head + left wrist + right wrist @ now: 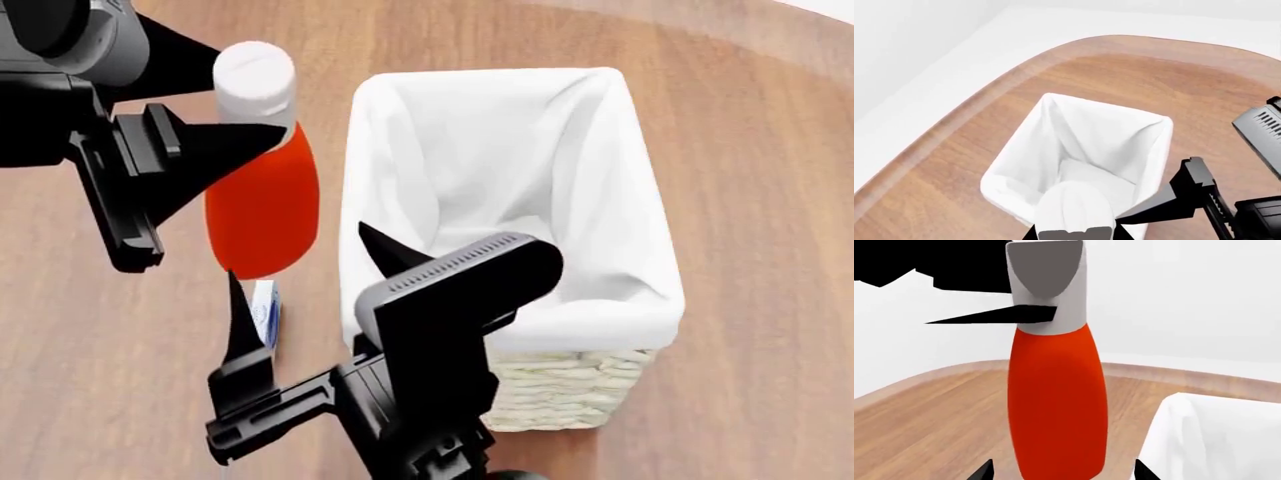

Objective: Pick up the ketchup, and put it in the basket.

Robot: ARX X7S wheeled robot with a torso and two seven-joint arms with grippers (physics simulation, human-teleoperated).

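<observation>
A wooden table (747, 150) under white walls. The left gripper (200, 160) is clamped on the ketchup (263, 200) at its cap, holding it raised beside the basket (587, 390), likely to clear the rim. The bottle's long axis stands near upright, cap on top. The right gripper (254, 330) hangs near, fingers spread, holding nothing

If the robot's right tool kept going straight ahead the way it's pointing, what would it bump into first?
The orange-red plastic squeeze bottle with a white cap. It stands directly ahead of the right tool, between its open fingertips, and seems very close, though depth is hard to judge.
</observation>
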